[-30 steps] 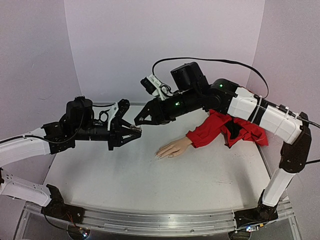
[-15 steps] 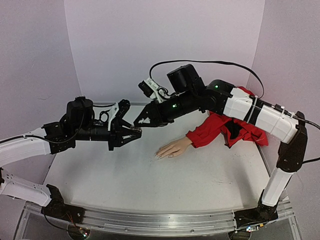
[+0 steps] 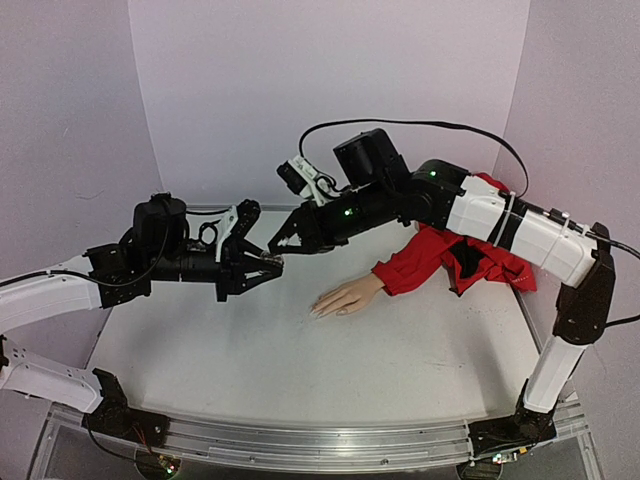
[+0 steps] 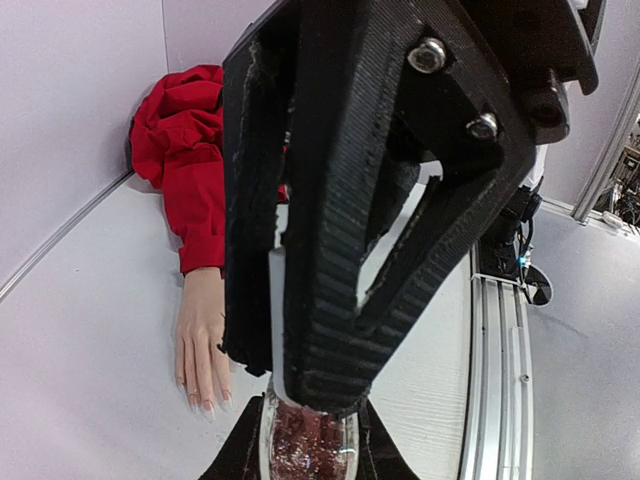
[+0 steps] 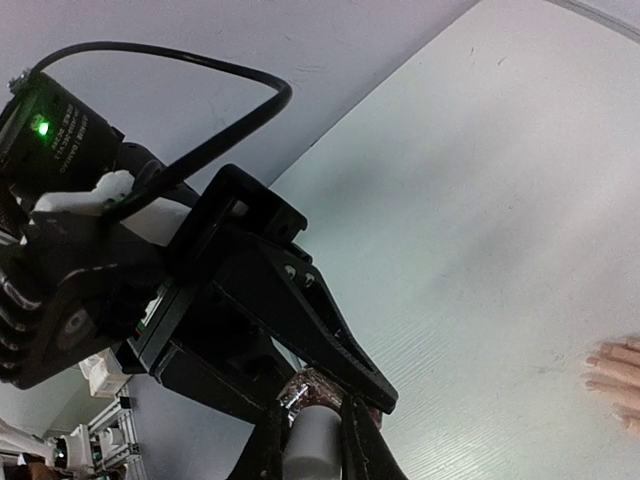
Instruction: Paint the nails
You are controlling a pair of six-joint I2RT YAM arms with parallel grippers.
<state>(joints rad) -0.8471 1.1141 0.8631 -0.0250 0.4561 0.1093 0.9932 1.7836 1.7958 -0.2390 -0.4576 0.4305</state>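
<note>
both tools meet in mid-air over the back of the surface (image 3: 300, 380), a bit left of centre. left tool (image 3: 272, 262) is clenched on the glittery glass body of the bottle (image 4: 305, 440). right tool (image 3: 275, 243) is clenched on its white cap (image 5: 310, 440), coming at it from the opposite side. cap looks seated on the bottle and no brush shows, so my read is the uncapping isn't done yet. key geometry: the mannequin hand (image 3: 345, 298) lies flat on the surface, lower than the tools, offset toward the robot's right and toward the bases. its long axis runs from the red sleeve (image 3: 440, 255) at back-right to the fingertips at front-left, so the nails (image 3: 317, 310) are the end nearest the tools. tools and hand are apart, nothing touching. right arm has the cap and its forearm passes over the sleeve, so it's the natural one to bring a brush down onto the fingertips; left only needs to hold the bottle steady. counts: one mannequin hand, one bottle, one cap, two tools. nails are too small to count: left wrist view shows a few pale tips, thumb nail not resolvable.
</note>
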